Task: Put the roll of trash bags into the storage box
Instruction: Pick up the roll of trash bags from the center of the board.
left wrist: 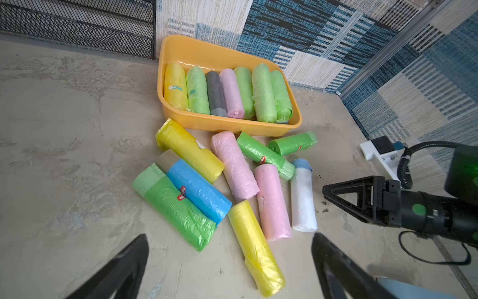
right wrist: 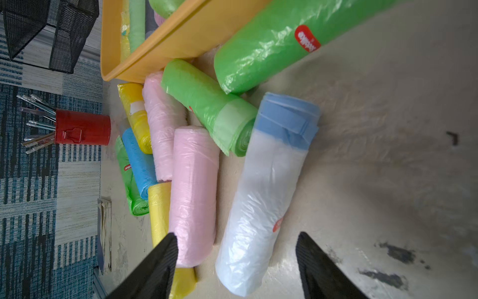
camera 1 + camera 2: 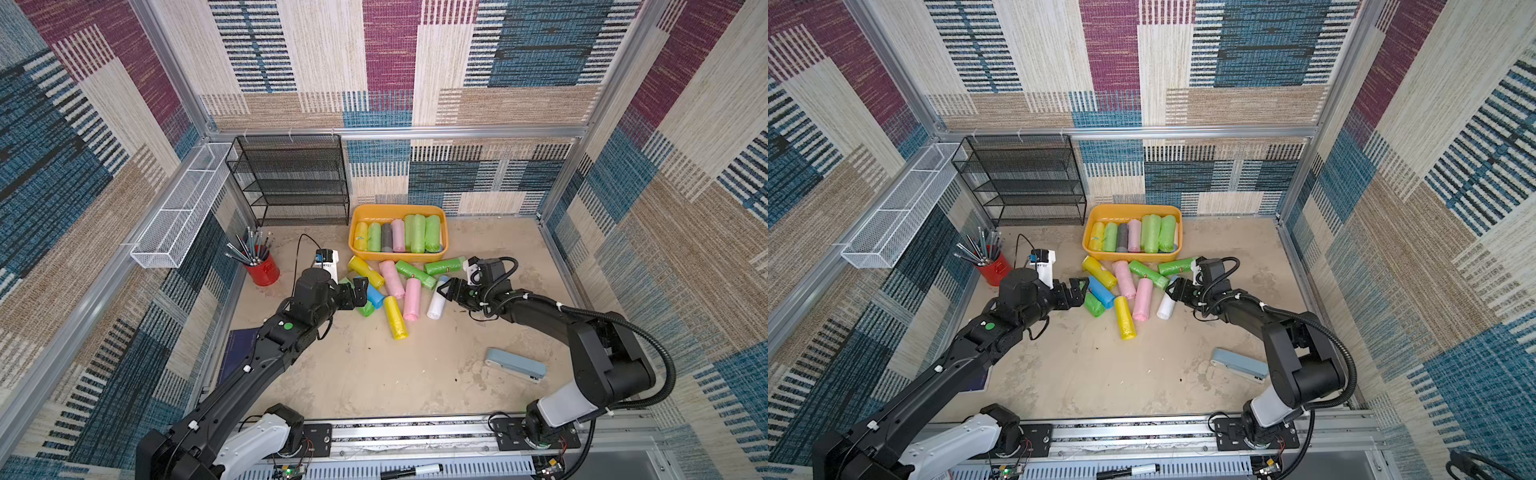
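Sandy tabletop (image 3: 374, 374): left hand (image 1: 230, 236) wide open, empty; right hand (image 2: 237, 233), parted, straddles white roll (image 2: 266, 196); contact unclear.

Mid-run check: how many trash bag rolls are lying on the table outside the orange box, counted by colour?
Green rolls: 3
Yellow rolls: 2
Pink rolls: 2
Blue roll: 1
White roll: 1
Total outside the storage box: 9

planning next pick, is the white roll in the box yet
Out: the white roll lies on the table, outside the storage box.
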Motion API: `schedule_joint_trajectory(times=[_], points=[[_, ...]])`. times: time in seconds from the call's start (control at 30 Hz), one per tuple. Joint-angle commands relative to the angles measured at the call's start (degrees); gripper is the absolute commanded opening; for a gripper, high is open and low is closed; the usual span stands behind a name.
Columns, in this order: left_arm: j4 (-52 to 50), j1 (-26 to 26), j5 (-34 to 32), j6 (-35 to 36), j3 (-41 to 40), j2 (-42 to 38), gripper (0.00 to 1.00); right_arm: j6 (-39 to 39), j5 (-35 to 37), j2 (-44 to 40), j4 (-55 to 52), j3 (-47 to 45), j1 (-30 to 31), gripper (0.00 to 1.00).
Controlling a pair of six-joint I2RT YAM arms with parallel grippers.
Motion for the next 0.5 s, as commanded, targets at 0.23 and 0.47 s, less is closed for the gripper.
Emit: schedule_joint_trajectory(times=[0.23, 0.47], points=[[2.54, 0.02, 3.85, -2.59, 1.34, 3.90, 0.99, -1.45, 0.62, 6.74, 0.13, 4.91, 0.93, 0.65], [2.68, 0.07, 3.67, -2.62, 1.39, 5.15, 0.98, -2.53, 3.22, 10.03, -2.27, 7.63, 2.38, 0.59]])
